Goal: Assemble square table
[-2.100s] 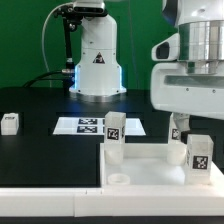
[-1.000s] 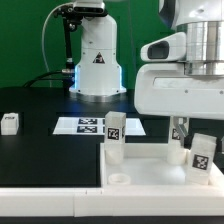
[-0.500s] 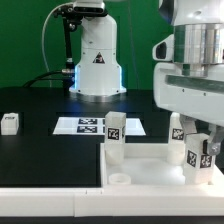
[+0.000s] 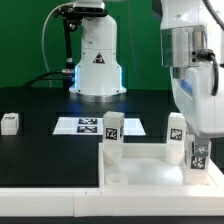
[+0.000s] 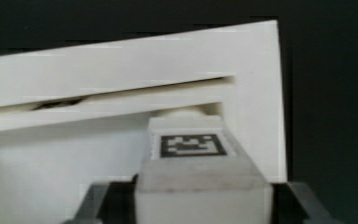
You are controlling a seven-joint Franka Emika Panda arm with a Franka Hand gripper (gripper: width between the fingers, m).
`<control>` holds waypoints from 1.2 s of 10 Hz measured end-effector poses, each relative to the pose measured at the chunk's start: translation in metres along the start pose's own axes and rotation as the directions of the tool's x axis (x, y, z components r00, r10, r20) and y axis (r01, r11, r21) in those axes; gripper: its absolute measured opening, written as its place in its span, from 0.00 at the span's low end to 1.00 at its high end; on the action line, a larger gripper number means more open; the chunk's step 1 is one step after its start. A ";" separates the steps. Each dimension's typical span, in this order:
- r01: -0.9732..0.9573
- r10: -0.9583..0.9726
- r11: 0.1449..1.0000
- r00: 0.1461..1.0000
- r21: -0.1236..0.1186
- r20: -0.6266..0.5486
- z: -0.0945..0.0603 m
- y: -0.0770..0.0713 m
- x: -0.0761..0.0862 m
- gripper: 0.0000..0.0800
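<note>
The white square tabletop lies at the front of the exterior view's right, rim up. One tagged white leg stands at its far left corner, another at its far right corner. My gripper is shut on a third tagged leg and holds it upright at the near right corner. In the wrist view the leg fills the gap between my dark fingers, with the tabletop beyond it. A fourth leg lies loose on the black table at the left.
The marker board lies flat behind the tabletop. The robot's white base stands at the back. A long white border wall runs along the front edge. The arm's large body hangs over the tabletop's right side.
The arm has turned at the exterior view's right. The held leg went from tilted to upright at the near right corner.
</note>
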State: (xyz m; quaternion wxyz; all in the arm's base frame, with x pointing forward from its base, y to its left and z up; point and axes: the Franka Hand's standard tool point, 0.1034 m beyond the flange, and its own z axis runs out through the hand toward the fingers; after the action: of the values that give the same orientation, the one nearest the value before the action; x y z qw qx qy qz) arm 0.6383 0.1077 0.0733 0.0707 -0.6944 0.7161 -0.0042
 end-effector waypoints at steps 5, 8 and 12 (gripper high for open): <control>0.502 -0.502 0.865 0.864 -0.009 -0.016 -0.001 0.000 0.000 0.81; 0.847 -0.843 0.531 0.524 -0.032 -0.120 -0.003 -0.007 -0.006 0.81; 0.962 -0.960 0.267 0.260 -0.060 -0.105 -0.002 -0.006 -0.006 0.81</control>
State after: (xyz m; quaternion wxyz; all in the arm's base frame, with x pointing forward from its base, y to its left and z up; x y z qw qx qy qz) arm 0.6442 0.1128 0.0765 0.0161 -0.9838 0.1521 -0.0934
